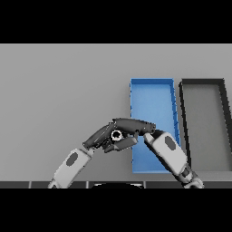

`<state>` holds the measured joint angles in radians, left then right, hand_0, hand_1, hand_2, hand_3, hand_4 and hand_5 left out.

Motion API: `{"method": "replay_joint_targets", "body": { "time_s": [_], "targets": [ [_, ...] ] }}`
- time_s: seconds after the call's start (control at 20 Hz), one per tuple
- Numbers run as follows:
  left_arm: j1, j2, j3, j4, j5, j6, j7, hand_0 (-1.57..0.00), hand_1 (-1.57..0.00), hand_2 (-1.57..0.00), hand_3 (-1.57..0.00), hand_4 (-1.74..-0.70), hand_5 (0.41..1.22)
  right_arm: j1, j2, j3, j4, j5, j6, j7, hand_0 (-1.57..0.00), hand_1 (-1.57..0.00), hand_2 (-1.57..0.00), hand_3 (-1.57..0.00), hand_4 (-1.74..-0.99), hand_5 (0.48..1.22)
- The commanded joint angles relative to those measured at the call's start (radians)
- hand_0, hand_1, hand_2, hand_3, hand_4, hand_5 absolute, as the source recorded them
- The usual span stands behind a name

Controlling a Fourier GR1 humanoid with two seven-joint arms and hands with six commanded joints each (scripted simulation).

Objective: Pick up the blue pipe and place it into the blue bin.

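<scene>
My right hand [133, 125] and left hand [106, 136] met at the blue bin's [152, 93] left edge, too tangled to tell open from closed, the blue pipe's round end showing between them, so I wanted a slow, careful move.

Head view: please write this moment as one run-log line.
left hand: beside right hand | right hand: at blue bin's left edge | blue pipe: between the hands, end-on | black bin: right

A flat, plain grey counter [59, 99] filled nearly the whole view, evenly lit and without hard shadows. On its right side stood a black-rimmed rectangular tray with a grey floor [184, 127], running from near to far. Along the near edge lay a dark strip [36, 184].
</scene>
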<state>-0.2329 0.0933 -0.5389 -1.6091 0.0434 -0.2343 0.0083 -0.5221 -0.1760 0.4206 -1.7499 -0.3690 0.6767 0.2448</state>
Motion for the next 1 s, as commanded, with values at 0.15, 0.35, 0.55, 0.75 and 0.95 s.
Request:
{"method": "replay_joint_targets", "body": {
  "time_s": [0.15, 0.35, 0.55, 0.75, 0.95],
  "targets": [
    [-0.013, 0.045, -0.023, 0.011, -0.064, -0.021, -0.065, -0.93, -0.87, -0.78, -0.85, -1.41, 1.221, 0.025, 0.011, -0.004, -0.013, -0.043, -0.02, 0.034, -1.55, -1.55, -1.55, -1.54, -1.487, 1.187],
    [-0.024, 0.069, -0.036, 0.011, -0.14, -0.066, -0.088, -0.38, -0.35, -0.32, -0.35, -1.09, 1.113, 0.027, 0.033, -0.016, -0.027, -0.033, 0.001, 0.078, -1.56, -1.56, -1.56, -1.56, -1.492, 1.207],
    [-0.017, 0.085, -0.031, 0.021, -0.164, -0.048, -0.031, -0.15, -0.14, -0.13, -0.14, -0.94, 0.785, 0.043, 0.049, -0.034, -0.045, -0.036, 0.025, 0.044, -1.57, -1.57, -1.57, -1.57, -1.496, 1.215],
    [-0.017, 0.088, -0.025, 0.022, -0.157, -0.047, -0.02, -0.06, -0.06, -0.05, -0.06, -0.89, 0.638, 0.02, 0.068, -0.042, -0.032, -0.012, 0.02, 0.06, -1.57, -1.57, -1.57, -1.57, -1.493, 1.219],
    [-0.013, 0.067, -0.021, 0.039, -0.129, -0.052, 0.008, -0.03, -0.02, -0.02, -0.02, -0.89, 0.576, 0.027, 0.079, -0.056, -0.024, -0.028, 0.031, 0.065, -1.57, -1.57, -1.57, -1.57, -1.489, 1.22]
  ]
}}
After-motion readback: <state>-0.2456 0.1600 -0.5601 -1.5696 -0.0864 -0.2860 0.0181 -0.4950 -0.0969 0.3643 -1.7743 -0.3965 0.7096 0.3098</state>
